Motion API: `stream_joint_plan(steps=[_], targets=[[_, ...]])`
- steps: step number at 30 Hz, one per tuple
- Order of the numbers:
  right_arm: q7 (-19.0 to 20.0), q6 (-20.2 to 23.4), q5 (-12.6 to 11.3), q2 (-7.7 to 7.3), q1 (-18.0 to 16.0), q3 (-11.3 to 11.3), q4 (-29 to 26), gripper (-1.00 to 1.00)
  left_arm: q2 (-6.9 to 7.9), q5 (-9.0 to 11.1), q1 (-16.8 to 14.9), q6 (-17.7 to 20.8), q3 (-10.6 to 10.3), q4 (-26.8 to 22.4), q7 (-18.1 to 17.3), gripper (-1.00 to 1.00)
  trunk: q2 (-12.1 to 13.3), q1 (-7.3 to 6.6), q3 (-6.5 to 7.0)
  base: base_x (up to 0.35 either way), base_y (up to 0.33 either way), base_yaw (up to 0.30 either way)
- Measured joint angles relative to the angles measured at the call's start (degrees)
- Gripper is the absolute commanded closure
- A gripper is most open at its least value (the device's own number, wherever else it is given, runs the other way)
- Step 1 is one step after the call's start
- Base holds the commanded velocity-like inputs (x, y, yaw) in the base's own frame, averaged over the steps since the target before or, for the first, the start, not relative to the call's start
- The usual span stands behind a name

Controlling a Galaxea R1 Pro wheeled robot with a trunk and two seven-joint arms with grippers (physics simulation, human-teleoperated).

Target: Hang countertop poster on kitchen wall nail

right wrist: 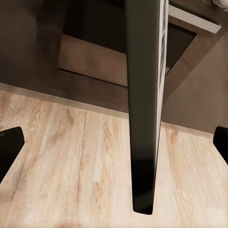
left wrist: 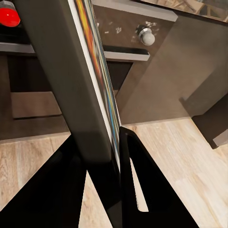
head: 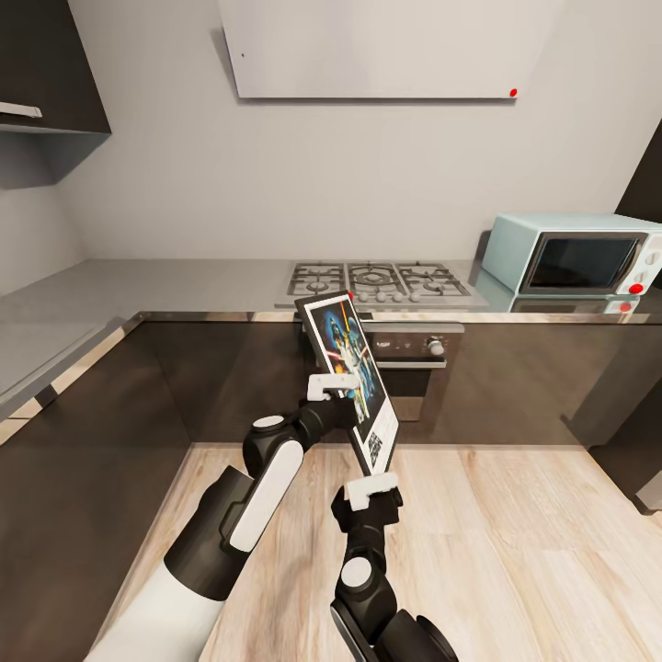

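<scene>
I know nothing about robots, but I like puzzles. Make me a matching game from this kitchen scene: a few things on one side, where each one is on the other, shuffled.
Things:
1. poster
2. microwave
3. hob
4. left gripper

Places or states:
A. on the countertop, at the right end
B. held up in the air over the wooden floor
C. set into the countertop, in the middle
D. clamped on the poster's edge

Pairs: 1-B, 2-A, 3-C, 4-D
</scene>
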Motion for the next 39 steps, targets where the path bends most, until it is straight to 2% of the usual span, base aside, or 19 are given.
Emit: stream_joint_plan(steps=[18,19,22,26,39], targets=[[0.0,0.0,0.0,0.0,-0.1,-0.2,0.1,-1.0,0.0,0.0,0.0,0.0,0.0,0.0,0.0,1.0,0.0,0.0,0.0,0.0,0.0,0.0],[0.0,0.0,0.0,0.0,-0.1,-0.2,0.2,1.0,0.0,0.0,0.0,0.0,0.0,0.0,0.0,1.0,0.0,0.0,0.0,0.0,0.0,0.0],[0.0,0.0,0.0,0.0,-0.2,-0.2,0.3,1.0,0.0,0.0,0.0,0.0,0.0,0.0,0.0,1.0,0.0,0.0,0.0,0.0,0.0,0.0],[-0.3,1.0,1.2,-0.03,-0.2,-0.4,0.3,1.0,0.04,-1.4,0.0,0.6,0.0,0.1,0.1,1.0,0.0,0.0,0.0,0.0,0.0,0.0],[-0.3,0.9,1.1,-0.03,-0.2,-0.5,0.3,1.0,0.04,-1.5,0.0,0.6,0.1,0.1,0.2,1.0,0.0,0.0,0.0,0.0,0.0,0.0]])
